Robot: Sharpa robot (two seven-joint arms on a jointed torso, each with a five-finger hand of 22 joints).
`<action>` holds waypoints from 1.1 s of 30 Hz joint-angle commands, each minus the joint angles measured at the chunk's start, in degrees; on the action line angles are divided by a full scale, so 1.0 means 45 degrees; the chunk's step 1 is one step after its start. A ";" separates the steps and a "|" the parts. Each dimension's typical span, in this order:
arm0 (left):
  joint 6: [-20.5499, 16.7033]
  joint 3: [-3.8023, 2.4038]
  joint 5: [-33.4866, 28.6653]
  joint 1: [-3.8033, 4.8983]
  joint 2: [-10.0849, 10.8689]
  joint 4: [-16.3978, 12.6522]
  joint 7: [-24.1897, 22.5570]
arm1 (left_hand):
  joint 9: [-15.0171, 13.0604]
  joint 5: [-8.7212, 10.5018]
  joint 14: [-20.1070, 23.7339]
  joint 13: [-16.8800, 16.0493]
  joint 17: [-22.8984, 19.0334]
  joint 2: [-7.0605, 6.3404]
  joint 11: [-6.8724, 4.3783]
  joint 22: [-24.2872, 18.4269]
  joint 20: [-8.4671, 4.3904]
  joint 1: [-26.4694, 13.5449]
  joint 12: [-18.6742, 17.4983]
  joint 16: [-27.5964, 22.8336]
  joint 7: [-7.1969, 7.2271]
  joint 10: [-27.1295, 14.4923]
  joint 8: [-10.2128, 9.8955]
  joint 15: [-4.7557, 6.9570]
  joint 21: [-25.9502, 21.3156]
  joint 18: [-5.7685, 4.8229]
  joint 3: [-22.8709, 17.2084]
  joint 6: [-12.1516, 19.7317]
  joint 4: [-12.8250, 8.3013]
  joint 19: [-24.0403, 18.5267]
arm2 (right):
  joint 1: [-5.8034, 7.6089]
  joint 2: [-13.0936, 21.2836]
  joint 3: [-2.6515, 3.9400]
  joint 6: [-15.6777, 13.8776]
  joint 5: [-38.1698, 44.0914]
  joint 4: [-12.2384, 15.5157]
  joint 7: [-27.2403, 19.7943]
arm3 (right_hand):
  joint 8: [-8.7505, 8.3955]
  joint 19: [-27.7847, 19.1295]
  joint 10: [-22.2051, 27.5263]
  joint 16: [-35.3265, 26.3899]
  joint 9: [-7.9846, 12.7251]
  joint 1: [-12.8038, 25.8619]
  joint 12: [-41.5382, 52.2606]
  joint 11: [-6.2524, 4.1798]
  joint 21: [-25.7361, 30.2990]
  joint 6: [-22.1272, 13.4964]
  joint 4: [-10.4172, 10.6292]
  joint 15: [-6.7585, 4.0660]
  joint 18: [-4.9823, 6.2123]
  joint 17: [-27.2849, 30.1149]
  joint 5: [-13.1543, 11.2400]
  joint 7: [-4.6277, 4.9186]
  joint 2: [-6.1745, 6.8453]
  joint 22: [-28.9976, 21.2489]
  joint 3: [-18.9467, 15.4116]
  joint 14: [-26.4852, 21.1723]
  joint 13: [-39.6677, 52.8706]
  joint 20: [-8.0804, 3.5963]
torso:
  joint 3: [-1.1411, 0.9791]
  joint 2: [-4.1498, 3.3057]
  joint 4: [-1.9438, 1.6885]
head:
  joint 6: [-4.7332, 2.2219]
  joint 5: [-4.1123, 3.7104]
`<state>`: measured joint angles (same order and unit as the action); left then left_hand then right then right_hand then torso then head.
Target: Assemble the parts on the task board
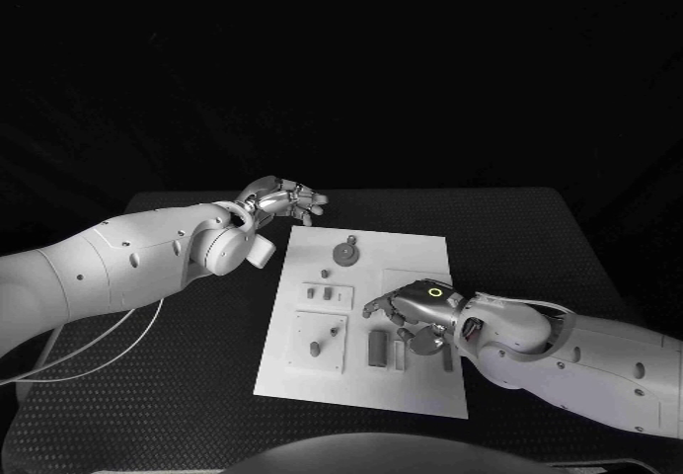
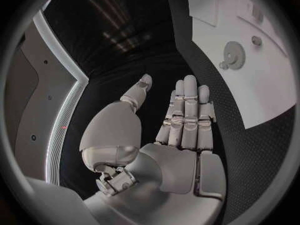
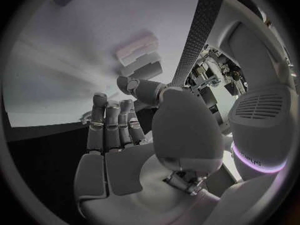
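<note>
Reaching stage: right hand (image 1: 413, 306) low over task board (image 1: 413, 252) at frame centre, fingers apart, holding nothing. Left hand (image 1: 282, 202) waiting upper left, fingers straight, empty. Next, probably grasping a grey part (image 1: 377, 348) cleanly.

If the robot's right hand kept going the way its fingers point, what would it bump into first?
Probably the white plate-like task board itself: the silver right hand hovers over its middle, fingers aimed across it toward the small dark parts near its left side. How high it hangs is unclear.
</note>
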<state>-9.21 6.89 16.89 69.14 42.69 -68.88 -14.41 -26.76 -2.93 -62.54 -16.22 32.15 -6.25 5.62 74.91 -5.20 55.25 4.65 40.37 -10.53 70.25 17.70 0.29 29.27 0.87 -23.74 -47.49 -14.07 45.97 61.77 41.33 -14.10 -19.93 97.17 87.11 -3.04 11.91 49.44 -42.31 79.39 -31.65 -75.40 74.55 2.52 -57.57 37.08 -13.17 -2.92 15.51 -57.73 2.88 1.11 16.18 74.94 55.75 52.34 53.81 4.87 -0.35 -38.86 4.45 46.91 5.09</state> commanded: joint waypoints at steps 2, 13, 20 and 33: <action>0.0115 -0.0008 -0.0001 0.0009 -0.0009 -0.0030 -0.0158 | 0.0018 0.0024 -0.0027 -0.0020 0.0016 0.0008 0.0025 0.0193 -0.0052 -0.0095 -0.0013 -0.0059 0.0024 -0.0072 0.0005 -0.0103 -0.0074 -0.0114 0.0019 0.0080 0.0051 0.0075 | 0.0212 0.0291 0.0000 -0.0706 -0.2682 0.0078 -0.0667 | 0.0420 0.0145 -0.0181 0.0109 -0.0124 0.0919 0.0096 -0.0026 -0.0141 0.0570 0.0119 -0.0006 -0.0115 0.0034 0.0003 0.0654 -0.0056 0.0197 -0.0671 0.0140 -0.0034 0.0008 | -0.0004 0.0001 0.0018 | -0.0077 -0.0045; -0.0023 -0.0008 -0.0002 0.0009 0.0003 -0.0065 -0.0335 | 0.0011 0.0024 -0.0014 -0.0026 0.0024 0.0006 0.0018 0.0199 -0.0049 -0.0089 0.0000 -0.0075 0.0032 -0.0053 0.0024 -0.0107 -0.0085 -0.0116 0.0019 0.0056 0.0046 0.0071 | 0.1004 0.1218 -0.0007 0.1380 -0.7839 -0.0191 -0.0173 | 0.1510 0.0452 -0.0567 0.0164 -0.0622 0.3409 0.0128 -0.0035 -0.0222 0.2367 0.1035 -0.0085 -0.0113 0.0185 -0.0024 0.1574 -0.0478 0.0105 -0.3161 0.0432 -0.0227 -0.0203 | -0.0020 0.0008 0.0033 | -0.0258 -0.0246; -0.0081 -0.0006 -0.0007 0.0009 0.0066 -0.0114 -0.0441 | -0.0001 0.0024 0.0017 -0.0037 0.0033 0.0013 0.0005 0.0205 -0.0040 -0.0090 0.0022 -0.0107 0.0050 -0.0019 0.0056 -0.0117 -0.0108 -0.0123 0.0020 0.0016 0.0043 0.0052 | 0.1180 0.2028 -0.0012 0.3074 -0.8998 -0.0302 0.1414 | 0.1927 0.0903 -0.1243 0.0022 -0.0934 0.4403 0.0029 -0.0211 -0.0192 0.3343 0.1602 -0.0290 -0.0113 0.0471 -0.0009 0.1442 -0.1005 -0.0066 -0.3859 0.1067 -0.0452 -0.0425 | -0.0026 0.0002 0.0023 | -0.0321 -0.0348; -0.0072 -0.0001 -0.0007 0.0007 0.0086 -0.0125 -0.0430 | -0.0008 0.0024 0.0039 -0.0045 0.0040 0.0031 -0.0004 0.0209 -0.0032 -0.0085 0.0037 -0.0134 0.0063 0.0004 0.0078 -0.0125 -0.0130 -0.0128 0.0017 -0.0010 0.0041 0.0035 | 0.1360 0.3004 -0.0019 0.5129 -0.9031 0.0706 0.3427 | 0.1503 0.2486 -0.3659 -0.0606 -0.0781 0.6549 -0.0974 -0.0735 -0.0254 0.4406 0.1628 -0.0838 -0.0113 0.0587 0.0087 0.0975 -0.1643 -0.0489 -0.3240 0.3117 -0.0841 -0.1366 | -0.0040 0.0005 0.0055 | -0.0357 -0.0516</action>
<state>-9.44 6.91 16.89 69.14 43.20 -69.36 -15.46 -26.76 -2.93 -62.34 -16.32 32.24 -6.25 5.62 74.94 -5.20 55.25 4.65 40.15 -10.53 70.24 17.70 0.10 29.05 0.86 -23.74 -47.49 -14.07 45.97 67.92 54.74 -14.18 -1.42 57.03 89.88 8.81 18.85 60.21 -58.21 76.87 -35.30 -46.32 70.43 -0.62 -58.78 56.73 -5.57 -6.67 13.82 -54.94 3.11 5.36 8.77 72.81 41.07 66.16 50.02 -1.35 -0.47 -38.83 4.65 45.29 2.86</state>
